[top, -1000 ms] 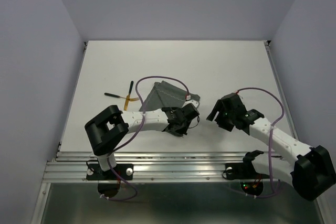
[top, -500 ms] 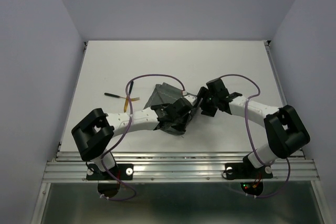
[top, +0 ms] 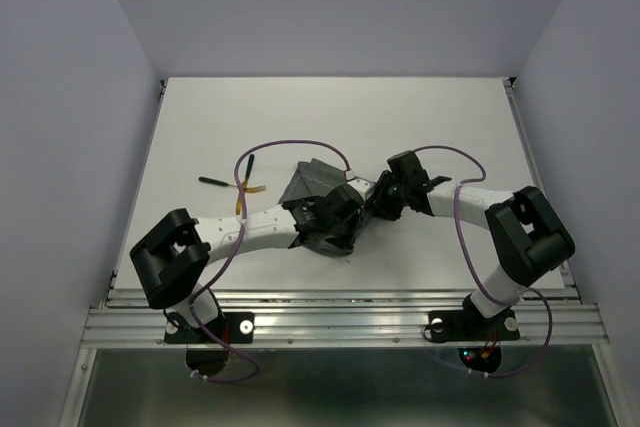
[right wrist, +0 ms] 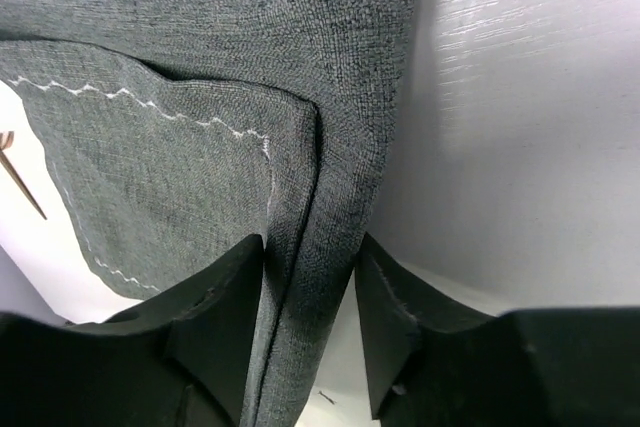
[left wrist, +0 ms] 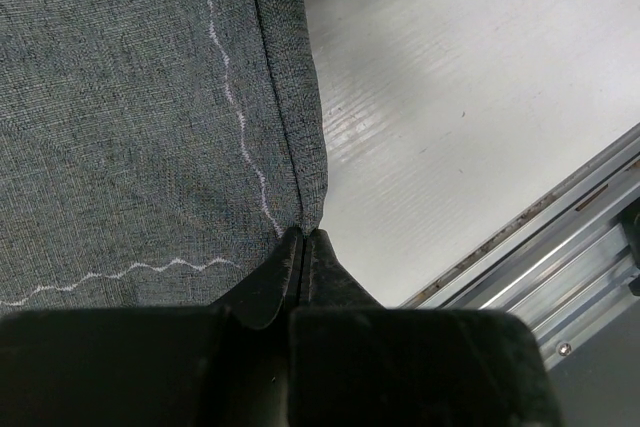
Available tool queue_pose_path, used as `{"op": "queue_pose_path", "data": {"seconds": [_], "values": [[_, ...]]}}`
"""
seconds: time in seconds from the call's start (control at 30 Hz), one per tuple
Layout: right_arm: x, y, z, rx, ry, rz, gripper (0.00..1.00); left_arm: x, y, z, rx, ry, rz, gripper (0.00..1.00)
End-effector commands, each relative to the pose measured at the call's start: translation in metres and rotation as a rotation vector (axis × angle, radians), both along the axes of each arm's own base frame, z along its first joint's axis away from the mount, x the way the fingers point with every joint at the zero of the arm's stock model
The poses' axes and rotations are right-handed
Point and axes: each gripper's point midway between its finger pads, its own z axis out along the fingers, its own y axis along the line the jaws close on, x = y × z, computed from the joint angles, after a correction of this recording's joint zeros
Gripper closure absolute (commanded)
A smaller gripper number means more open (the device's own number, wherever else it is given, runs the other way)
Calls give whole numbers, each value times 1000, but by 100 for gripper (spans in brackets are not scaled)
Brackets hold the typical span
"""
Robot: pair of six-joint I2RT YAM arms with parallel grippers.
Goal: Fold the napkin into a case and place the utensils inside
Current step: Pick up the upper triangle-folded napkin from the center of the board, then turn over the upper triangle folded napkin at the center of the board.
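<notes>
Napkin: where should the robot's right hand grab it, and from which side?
Probably best to take the napkin by its folded edge, coming from the right arm's side with one finger on each face. The doubled layers there make a firm ridge, and the right gripper straddles it, jaws open. The left gripper pinches the hem shut elsewhere.

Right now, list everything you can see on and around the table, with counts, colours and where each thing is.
napkin: one, dark grey-green with light stitching, partly folded, mid-table
utensils: at least two, thin, gold and dark, on the table left of the napkin, apart from it
table: one, white
rail: one, silver metal, along the table's near edge
cables: two, purple, one looping over each arm
left arm: white and black, reaching to the napkin
right arm: same colours, reaching to the napkin
left tool: black, shut on the napkin's folded edge
right tool: black, jaws apart, astride the napkin's folded edge
</notes>
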Motion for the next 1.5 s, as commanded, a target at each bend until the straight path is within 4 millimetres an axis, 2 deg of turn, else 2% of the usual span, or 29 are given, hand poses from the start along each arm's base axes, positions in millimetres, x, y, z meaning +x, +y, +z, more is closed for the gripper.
{"op": "queue_pose_path", "data": {"seconds": [0.0, 0.03, 0.1, 0.13, 0.23, 0.3, 0.43, 0.57, 0.77, 0.8, 0.9, 1.03, 1.07, 1.1, 1.13, 1.2, 1.23, 1.47], "values": [[18, 13, 16, 78, -53, -11, 57, 1, -4, 18, -61, -24, -5, 100], [21, 12, 16, 70, -58, -21, 66, 1, -4, 19, -62, -26, -7, 100], [25, 10, 18, 60, -72, -36, 76, 1, -3, 20, -65, -27, -9, 100], [28, 10, 22, 60, -84, -39, 85, 1, -3, 21, -65, -28, -12, 100], [33, 9, 33, 52, -121, -36, 99, -3, -7, 26, -74, -18, -48, 100], [40, 2, 44, 35, -160, -53, 99, -4, -9, 31, -78, -18, -64, 100], [39, -14, 59, -11, -197, -88, 99, -3, -14, 50, -106, -33, -74, 100], [43, -39, 86, -59, -264, -141, 99, 3, -25, 85, -153, -67, -82, 100], [43, -73, 136, -94, -371, -199, 99, 13, -44, 124, -216, -101, -80, 100], [41, -76, 142, -105, -384, -194, 99, 16, -52, 136, -243, -109, -86, 100], [38, -95, 160, -147, -418, -229, 99, 18, -69, 154, -282, -106, -100, 100], [25, -118, 179, -225, -441, -264, 99, 13, -90, 174, -337, -98, -133, 100], [24, -122, 187, -237, -455, -272, 99, 12, -97, 188, -364, -106, -143, 100], [19, -128, 197, -248, -482, -278, 99, 12, -103, 187, -365, -95, -144, 100], [15, -138, 199, -278, -479, -302, 99, 7, -109, 192, -374, -93, -158, 100], [6, -149, 217, -298, -523, -329, 99, 2, -124, 203, -396, -92, -183, 100], [0, -154, 218, -319, -511, -333, 99, -6, -130, 208, -405, -92, -203, 100], [-38, -193, 253, -425, -549, -413, 99, -40, -165, 231, -447, -72, -300, 100]]}}
